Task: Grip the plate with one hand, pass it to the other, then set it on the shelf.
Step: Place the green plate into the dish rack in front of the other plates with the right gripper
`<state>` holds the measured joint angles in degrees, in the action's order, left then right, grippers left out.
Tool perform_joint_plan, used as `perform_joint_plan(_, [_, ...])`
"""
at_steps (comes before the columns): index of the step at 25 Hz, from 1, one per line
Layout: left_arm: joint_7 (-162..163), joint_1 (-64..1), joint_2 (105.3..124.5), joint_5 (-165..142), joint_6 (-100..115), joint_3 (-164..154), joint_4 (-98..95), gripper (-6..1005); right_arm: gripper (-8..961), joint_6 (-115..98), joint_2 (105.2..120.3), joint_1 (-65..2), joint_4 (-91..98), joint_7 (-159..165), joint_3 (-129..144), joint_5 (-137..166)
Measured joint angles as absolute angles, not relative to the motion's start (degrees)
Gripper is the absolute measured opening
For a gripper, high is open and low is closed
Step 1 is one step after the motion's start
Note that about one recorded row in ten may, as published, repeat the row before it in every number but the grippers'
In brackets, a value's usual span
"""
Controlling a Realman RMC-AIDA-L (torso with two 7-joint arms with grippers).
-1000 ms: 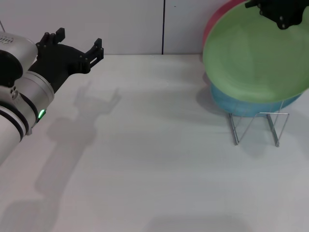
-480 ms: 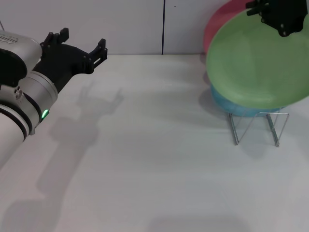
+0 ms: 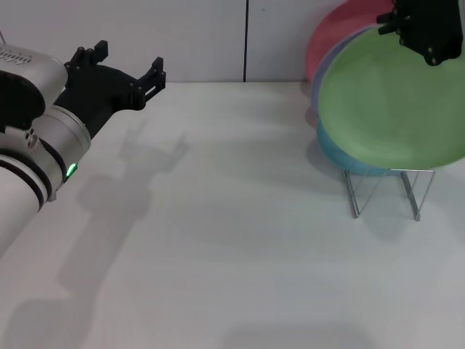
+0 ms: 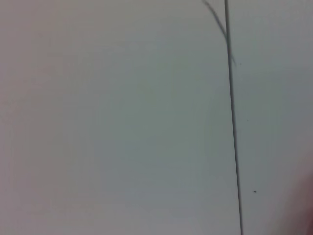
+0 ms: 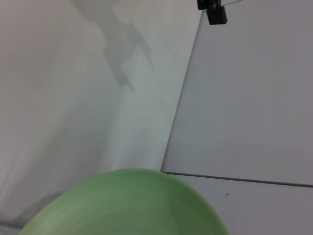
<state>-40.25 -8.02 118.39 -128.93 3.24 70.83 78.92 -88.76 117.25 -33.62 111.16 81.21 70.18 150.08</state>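
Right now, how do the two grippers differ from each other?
The left gripper is open and holds nothing; the right gripper is shut on the green plate's upper rim. The left gripper hangs over bare table at the far left; the right one is at the far right, above the rack. The left one's fingers point at the back wall. Both are black.

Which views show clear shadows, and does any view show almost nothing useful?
Head view: the left gripper casts a soft-edged shadow on the table, and the plate shades the rack below it. Right wrist view: an arm shadow stretches across the table beyond the plate's rim. Left wrist view: only a plain wall and a dark seam.
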Motion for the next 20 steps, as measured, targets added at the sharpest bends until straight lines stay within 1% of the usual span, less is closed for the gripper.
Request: perform_joint_plan(20, [-40.25,-8.73,118.48,-128.94,3.09,70.23,78.31,871,22,-88.59,117.62,-31.70,110.23,77.42,70.01,150.24])
